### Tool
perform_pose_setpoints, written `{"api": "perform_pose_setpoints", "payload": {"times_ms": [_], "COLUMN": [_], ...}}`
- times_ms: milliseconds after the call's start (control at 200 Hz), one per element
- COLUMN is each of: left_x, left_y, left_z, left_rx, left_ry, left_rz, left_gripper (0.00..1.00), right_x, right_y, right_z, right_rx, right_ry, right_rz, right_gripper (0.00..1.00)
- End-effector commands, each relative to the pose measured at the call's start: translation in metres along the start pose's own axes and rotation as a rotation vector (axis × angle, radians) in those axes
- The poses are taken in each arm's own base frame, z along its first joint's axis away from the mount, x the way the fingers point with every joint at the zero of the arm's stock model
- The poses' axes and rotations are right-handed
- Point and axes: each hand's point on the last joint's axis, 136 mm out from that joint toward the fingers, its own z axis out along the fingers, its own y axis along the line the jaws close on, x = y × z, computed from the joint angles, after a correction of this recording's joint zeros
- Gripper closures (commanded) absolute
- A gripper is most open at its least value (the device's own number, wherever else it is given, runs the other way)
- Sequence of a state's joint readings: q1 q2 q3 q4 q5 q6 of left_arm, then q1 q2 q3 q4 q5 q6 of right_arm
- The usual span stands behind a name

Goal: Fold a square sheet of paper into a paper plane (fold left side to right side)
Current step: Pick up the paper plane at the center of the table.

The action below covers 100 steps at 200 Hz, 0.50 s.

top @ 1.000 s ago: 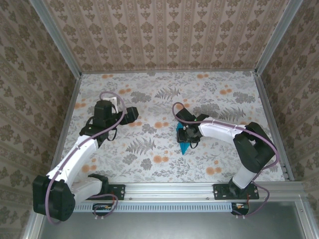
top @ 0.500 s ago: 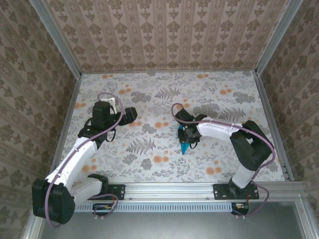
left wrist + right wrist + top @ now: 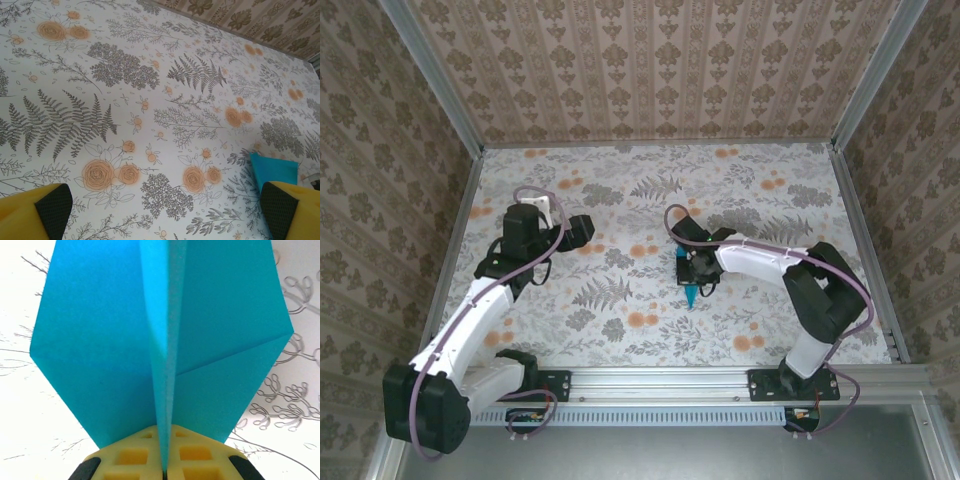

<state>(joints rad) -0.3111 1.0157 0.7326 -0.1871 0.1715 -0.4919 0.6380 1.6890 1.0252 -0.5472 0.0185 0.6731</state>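
- Table [image 3: 620,195]: flat, floral cloth, patterned walls [image 3: 650,70] on three sides, metal rail [image 3: 660,380] along the near edge.
- Left arm [image 3: 480,300]: reaches up the left half, well apart from the paper. Left gripper [image 3: 164,207] is spread wide over bare cloth and holds nothing.
- Right arm [image 3: 770,262]: stretches in toward the table centre. Right gripper [image 3: 165,462] is pressed together, pinching the middle ridge of the paper plane [image 3: 692,296].
- Plane position: near the table centre, on the rail side of the right gripper, tip pointing toward the rail. Wings fan out on either side of the pinched ridge. Can't tell whether it rests on the cloth or hangs clear.
- Handling, my read: thin, light, floppy away from the creases, probably slides on the cloth, dents easily. Best hold is the layered centre ridge, the stiffest part. Grabbing a wing would likely buckle it.
- Obstacles: nothing sits beside the paper. Cable [image 3: 672,215] loops just behind the right wrist, so I judge the snag risk low.
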Motion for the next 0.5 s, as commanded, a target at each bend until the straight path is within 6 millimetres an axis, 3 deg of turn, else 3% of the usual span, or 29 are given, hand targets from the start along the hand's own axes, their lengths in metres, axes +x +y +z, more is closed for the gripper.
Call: {"api": "perform_pose_setpoints", "payload": {"times_ms": [0, 145, 300, 495], "left_x": [-0.02, -0.034, -0.045, -0.044], "left_y": [-0.011, -0.015, -0.022, -0.026], "left_z": [-0.012, -0.018, -0.029, -0.041], "left_rx": [0.033, 0.041, 0.067, 0.089], "left_ry": [-0.058, -0.119, -0.219, -0.263], "left_rz": [0.049, 0.082, 0.176, 0.271], "left_gripper": [0.0, 0.0, 0.0, 0.0], "right_x": [-0.018, -0.041, -0.082, -0.129], "right_y": [0.002, 0.001, -0.005, -0.004], "right_z": [-0.03, -0.045, -0.058, -0.05], "right_rx": [-0.029, -0.034, -0.022, 0.024], "right_ry": [-0.044, -0.059, -0.095, -0.097], "right_rz": [0.019, 0.012, 0.023, 0.008], "right_gripper": [0.92, 0.92, 0.92, 0.92]}}
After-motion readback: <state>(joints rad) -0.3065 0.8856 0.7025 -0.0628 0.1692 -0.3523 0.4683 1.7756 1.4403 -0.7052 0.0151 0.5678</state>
